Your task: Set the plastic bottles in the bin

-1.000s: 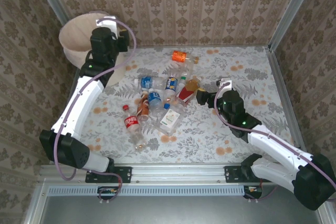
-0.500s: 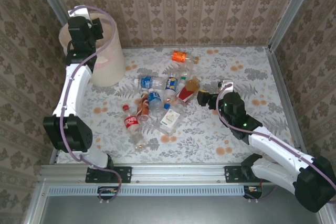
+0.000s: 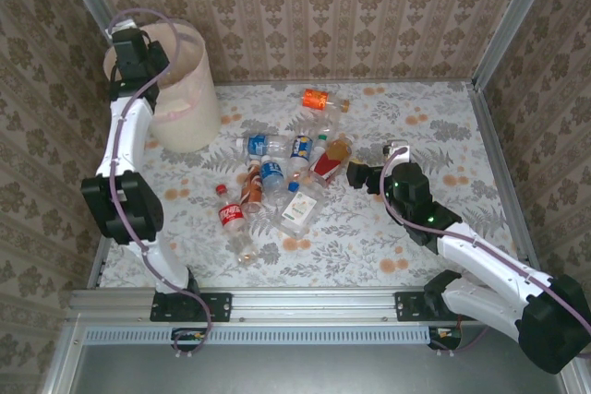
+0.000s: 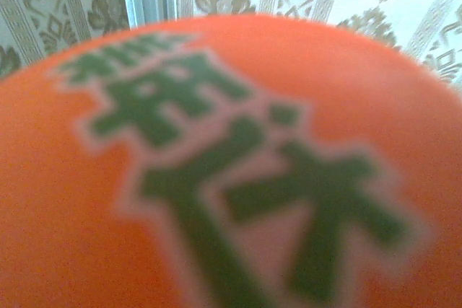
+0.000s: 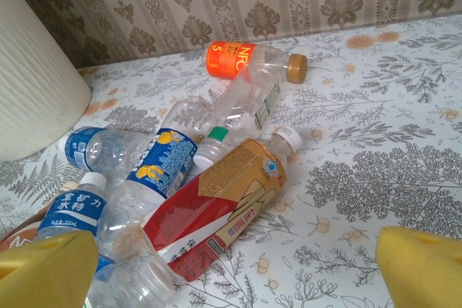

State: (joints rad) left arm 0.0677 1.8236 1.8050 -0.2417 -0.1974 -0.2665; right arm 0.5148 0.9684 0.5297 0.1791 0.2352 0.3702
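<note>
The left gripper (image 3: 127,47) is hanging at the rim of the bin (image 3: 189,108) and is clamping an orange-label bottle (image 4: 231,178), whose green characters are looking too blurred to read. The other plastic bottles (image 3: 277,186) are lying in a heap on the table (image 3: 443,136) to the right of the bin, and one clear bottle (image 5: 249,63) behind them is showing "NFC" on orange. The right gripper (image 5: 231,279), yellow fingers (image 5: 43,268) standing wide apart, is hovering on the heap's side away from the bin, facing a red-and-gold-label bottle (image 5: 216,210).
</note>
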